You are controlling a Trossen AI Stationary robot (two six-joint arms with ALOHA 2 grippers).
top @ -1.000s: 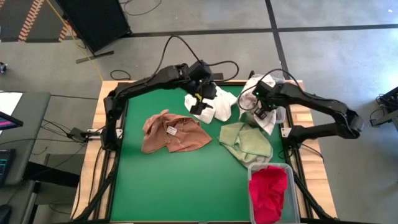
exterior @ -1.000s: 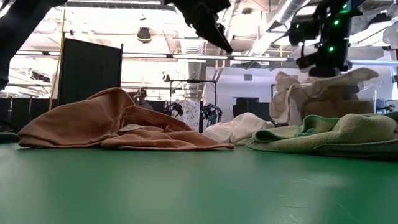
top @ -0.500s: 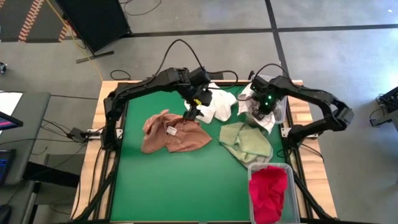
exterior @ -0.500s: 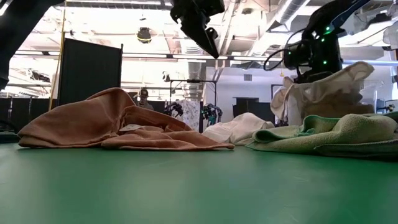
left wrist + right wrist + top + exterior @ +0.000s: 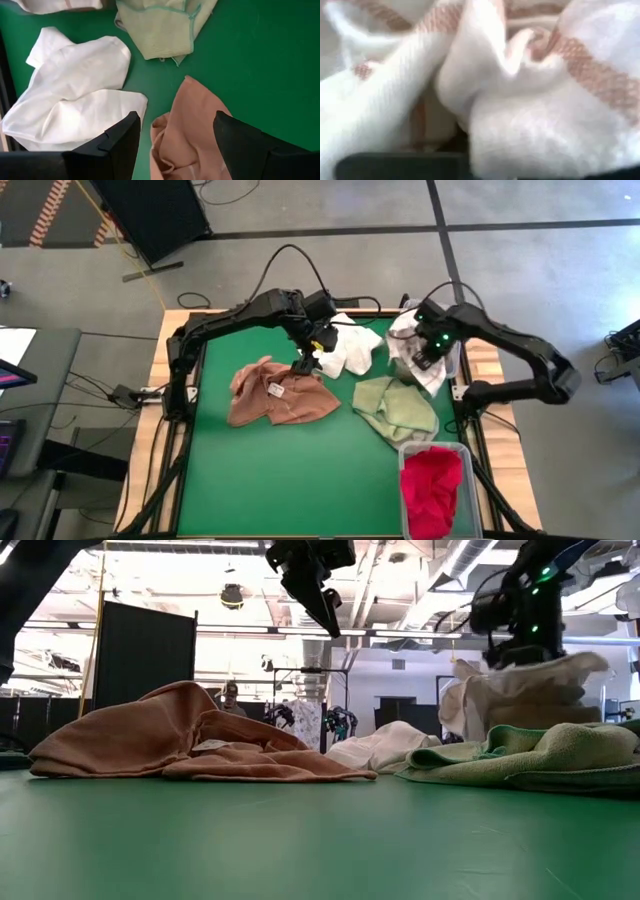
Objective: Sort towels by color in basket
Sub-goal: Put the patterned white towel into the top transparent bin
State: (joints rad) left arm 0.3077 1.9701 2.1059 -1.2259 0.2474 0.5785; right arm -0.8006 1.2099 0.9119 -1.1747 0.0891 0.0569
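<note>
We judge the step in hand to be picking the tan towel (image 5: 275, 392), which lies crumpled on the green surface (image 5: 290, 470) just beside the white towel (image 5: 350, 350), with the pale green towel (image 5: 397, 406) a little apart. The left end effector (image 5: 307, 362) hangs above the tan towel's far edge, its fingers (image 5: 112, 142) spread wide and holding nothing. To do this well, we should bring it straight down onto the raised fold that shows between the fingers in the left wrist view, staying clear of the white towel so only one cloth is pinched. The right end effector (image 5: 428, 352) is over the checked towel (image 5: 415, 340) heaped at the bin at the surface's right edge; whether its fingers are open or closed we cannot tell. The red towel (image 5: 433, 490) already sits in the clear basket (image 5: 404, 455).
</note>
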